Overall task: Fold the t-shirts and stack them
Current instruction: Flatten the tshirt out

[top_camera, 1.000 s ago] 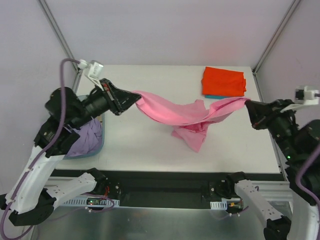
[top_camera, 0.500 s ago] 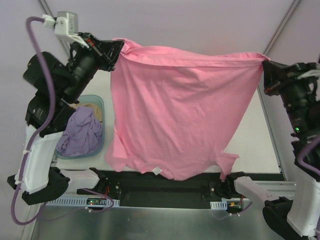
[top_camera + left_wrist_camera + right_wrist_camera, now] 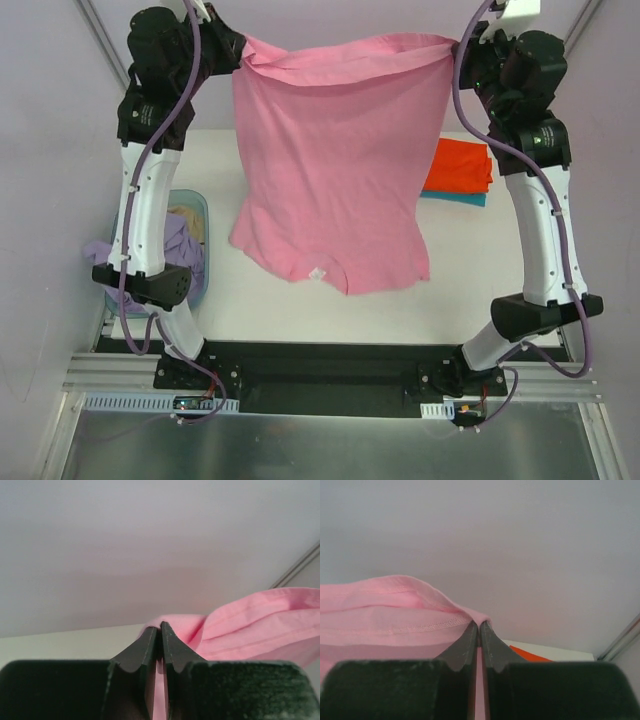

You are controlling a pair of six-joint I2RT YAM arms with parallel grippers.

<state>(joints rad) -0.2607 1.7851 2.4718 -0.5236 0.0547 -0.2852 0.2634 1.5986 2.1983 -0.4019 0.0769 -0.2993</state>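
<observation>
The bright pink t-shirt (image 3: 335, 170) hangs spread in the air between both grippers, its lower end near the table. My left gripper (image 3: 240, 50) is shut on one top corner; pink cloth (image 3: 260, 625) shows past its tips (image 3: 160, 626). My right gripper (image 3: 456, 50) is shut on the other top corner; the hem (image 3: 380, 615) runs left of its tips (image 3: 480, 625). The folded orange-red t-shirt (image 3: 462, 166) lies at the right on a folded teal one (image 3: 460, 198). The pale lavender t-shirt (image 3: 175, 240) lies in the basket.
A rectangular light-blue basket (image 3: 203, 270) stands at the table's left edge beside the left arm. The white table (image 3: 330, 320) shows below the hanging shirt. Metal frame posts (image 3: 575, 35) stand at the back corners.
Both arms have risen and moved back and a little left, lifting the pink shirt from a slack band over the table to hanging full length, now narrower between the grippers.
</observation>
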